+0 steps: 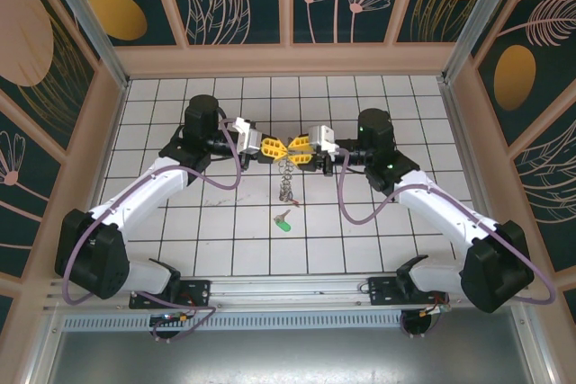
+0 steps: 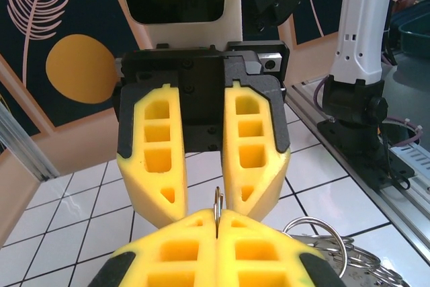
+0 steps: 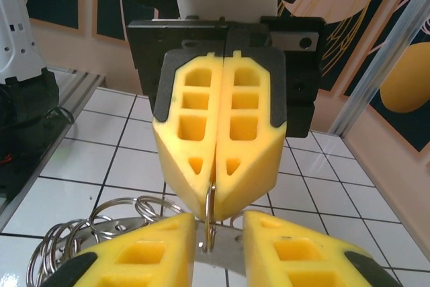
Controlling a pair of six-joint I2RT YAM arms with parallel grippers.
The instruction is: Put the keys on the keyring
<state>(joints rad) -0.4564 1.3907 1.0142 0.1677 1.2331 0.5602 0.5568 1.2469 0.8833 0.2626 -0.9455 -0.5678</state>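
On the left, the left gripper [image 1: 274, 147] is held up above the white tiled worktop [image 1: 234, 240], pointing to the right. Its two yellow fingers [image 2: 181, 247] are pressed together. They pinch the keyring [image 2: 217, 201] by one thin wire loop that sticks up from between them. In the view from above, the keyring hangs down from that spot in the middle like a short silvery chain. Its low end reaches the tiles or comes very near them — which one, I cannot tell. There are small things at that low end, too tiny to make out. A little below the chain in that view, nearer the arm bases, a green key [image 1: 283, 220] lies flat on the worktop by itself, apart from the keyring. On the right, the right gripper [image 1: 296, 147] points back at the left one, tip to tip and very close. Its fingers [image 3: 289, 253] are a little way apart — a narrow gap — and the thin loop sits in that gap. I cannot tell if they touch it. More silvery rings bunch up just beside the tips.
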